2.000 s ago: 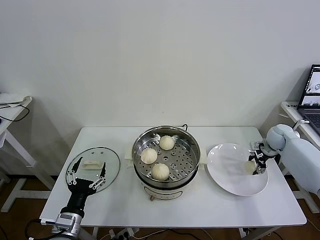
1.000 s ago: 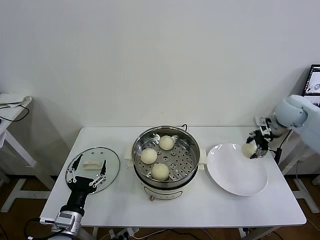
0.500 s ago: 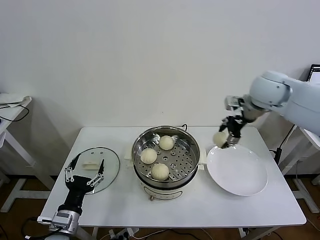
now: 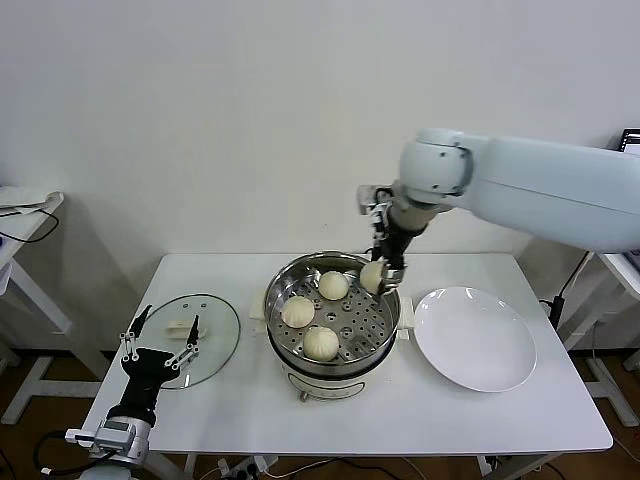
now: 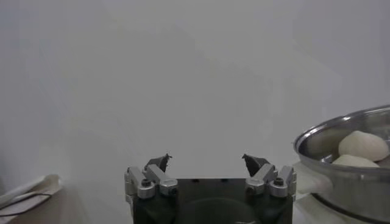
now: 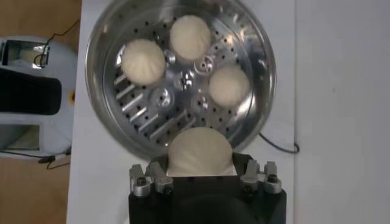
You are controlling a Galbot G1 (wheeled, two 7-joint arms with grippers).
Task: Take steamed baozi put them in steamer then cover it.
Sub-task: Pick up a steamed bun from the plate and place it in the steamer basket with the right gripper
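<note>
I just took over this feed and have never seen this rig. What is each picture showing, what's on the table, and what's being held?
It is a two-armed robot. The wide picture looks down from its head; the others come from cameras on each wrist. On the white table stand a steel steamer holding three baozi, an empty white plate and the glass cover. The right gripper holds a fourth baozi over the steamer's far rim. The left gripper waits open near the cover, holding nothing.
</note>
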